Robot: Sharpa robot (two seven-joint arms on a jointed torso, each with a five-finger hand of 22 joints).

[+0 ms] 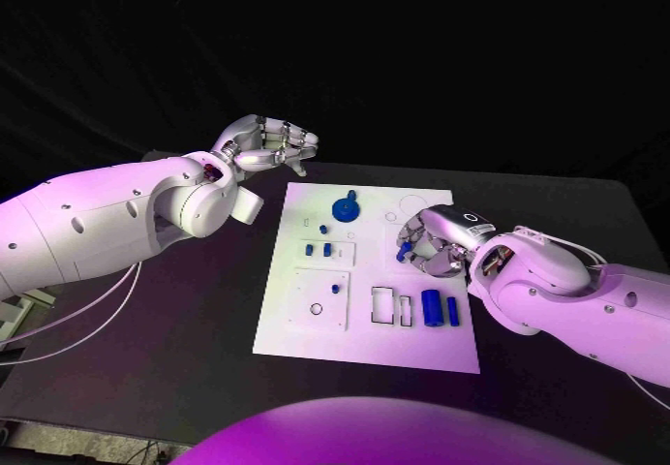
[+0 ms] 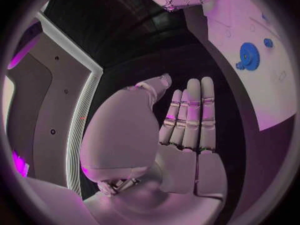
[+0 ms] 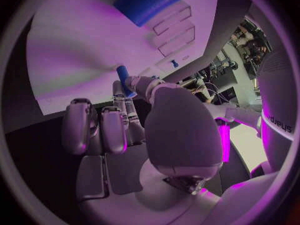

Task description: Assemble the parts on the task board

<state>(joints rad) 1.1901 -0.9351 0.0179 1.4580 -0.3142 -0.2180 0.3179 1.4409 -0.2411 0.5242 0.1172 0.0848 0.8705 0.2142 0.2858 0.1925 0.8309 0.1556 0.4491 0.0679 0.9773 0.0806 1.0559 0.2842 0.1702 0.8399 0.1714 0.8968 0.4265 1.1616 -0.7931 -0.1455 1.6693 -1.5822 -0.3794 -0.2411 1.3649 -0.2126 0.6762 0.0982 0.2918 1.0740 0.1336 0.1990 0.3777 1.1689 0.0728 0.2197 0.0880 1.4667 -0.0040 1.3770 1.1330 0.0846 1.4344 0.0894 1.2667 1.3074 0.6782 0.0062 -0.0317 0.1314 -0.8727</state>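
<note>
My right hand point(image 1: 430, 244) hovers over the white board point(image 1: 300, 334), pinching a small blue peg point(image 3: 123, 78) between thumb and a finger. My left hand point(image 1: 265, 145) hangs off the board's far left corner, holding nothing; its fingers look straight and close together. Most work looks unfinished to me: the blue gear point(image 1: 344, 208) sits near the board's far edge, and two blue cylinders point(image 1: 441, 310) lie loose near its right edge.

White task board point(image 1: 419, 329), scattered blue parts point(image 1: 441, 310)
</note>
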